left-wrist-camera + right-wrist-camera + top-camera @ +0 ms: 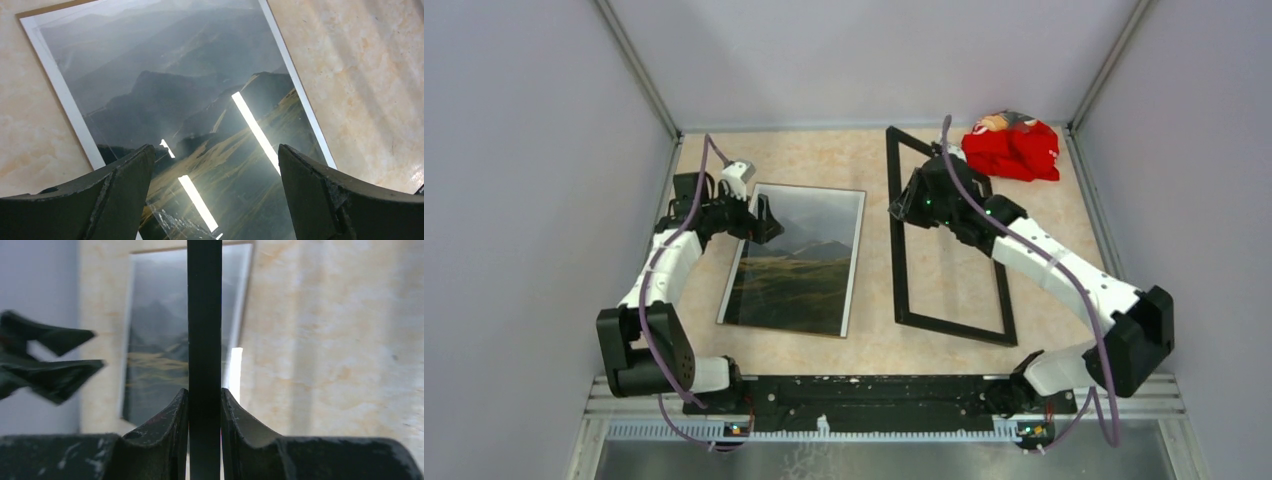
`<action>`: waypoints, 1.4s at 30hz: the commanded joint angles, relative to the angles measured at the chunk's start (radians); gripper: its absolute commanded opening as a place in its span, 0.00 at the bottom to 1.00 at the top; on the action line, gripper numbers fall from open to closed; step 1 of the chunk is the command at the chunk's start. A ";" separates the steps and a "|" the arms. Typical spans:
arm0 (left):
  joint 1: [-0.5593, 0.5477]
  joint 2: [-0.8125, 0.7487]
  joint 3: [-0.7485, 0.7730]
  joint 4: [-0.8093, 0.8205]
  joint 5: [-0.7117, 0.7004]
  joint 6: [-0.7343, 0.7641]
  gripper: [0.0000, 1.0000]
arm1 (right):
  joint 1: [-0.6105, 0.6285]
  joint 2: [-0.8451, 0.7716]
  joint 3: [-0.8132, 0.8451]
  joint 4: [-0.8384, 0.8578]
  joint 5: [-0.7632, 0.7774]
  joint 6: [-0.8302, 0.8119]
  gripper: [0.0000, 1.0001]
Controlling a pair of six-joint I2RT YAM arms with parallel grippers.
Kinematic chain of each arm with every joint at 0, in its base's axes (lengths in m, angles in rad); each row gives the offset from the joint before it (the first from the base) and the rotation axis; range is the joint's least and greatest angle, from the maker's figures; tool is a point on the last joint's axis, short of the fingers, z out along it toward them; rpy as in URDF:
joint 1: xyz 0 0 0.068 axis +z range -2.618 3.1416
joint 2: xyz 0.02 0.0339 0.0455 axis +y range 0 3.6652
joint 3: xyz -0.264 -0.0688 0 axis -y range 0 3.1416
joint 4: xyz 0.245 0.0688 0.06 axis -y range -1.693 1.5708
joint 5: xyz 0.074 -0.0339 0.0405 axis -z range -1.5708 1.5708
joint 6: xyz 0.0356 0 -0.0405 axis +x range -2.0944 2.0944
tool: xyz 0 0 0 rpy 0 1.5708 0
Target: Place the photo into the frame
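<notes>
The photo (pixel 794 260) lies face up on the table, left of centre, and fills the left wrist view (pixel 175 90). A thin brown edge (pixel 45 10) shows under its far corner. My left gripper (pixel 762 220) is open and empty well above the photo's far left part, with its fingers (pixel 125 190) apart over the print. The black frame (pixel 954 330) lies to the right of the photo. My right gripper (pixel 906 205) is shut on the frame's left bar (pixel 204 315), which runs straight up between its jaws. The photo also shows behind that bar in the right wrist view (pixel 155 340).
A crumpled red bag (pixel 1014 145) lies at the far right corner, just behind the frame. Grey walls close in the table on the left, back and right. My left gripper (pixel 45 365) shows at the left of the right wrist view.
</notes>
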State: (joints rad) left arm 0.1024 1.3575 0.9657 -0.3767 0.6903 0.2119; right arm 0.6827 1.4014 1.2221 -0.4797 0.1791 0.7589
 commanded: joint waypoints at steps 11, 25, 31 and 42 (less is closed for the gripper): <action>-0.138 -0.086 0.030 -0.004 -0.045 -0.010 0.99 | -0.004 -0.113 0.151 0.205 -0.385 0.272 0.00; -0.263 -0.118 0.115 0.031 -0.060 -0.102 0.99 | -0.098 -0.147 0.014 0.487 -0.563 0.519 0.00; -0.346 -0.087 0.167 0.038 -0.115 -0.126 0.99 | -0.217 -0.209 -0.140 0.563 -0.641 0.595 0.00; -0.488 -0.027 0.259 0.091 -0.226 -0.169 0.99 | -0.439 -0.290 -0.222 0.417 -0.806 0.510 0.57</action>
State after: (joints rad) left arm -0.3500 1.3022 1.1534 -0.3347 0.5171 0.0753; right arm 0.3168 1.1706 1.0058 0.0021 -0.5518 1.3186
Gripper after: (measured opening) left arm 0.987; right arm 0.502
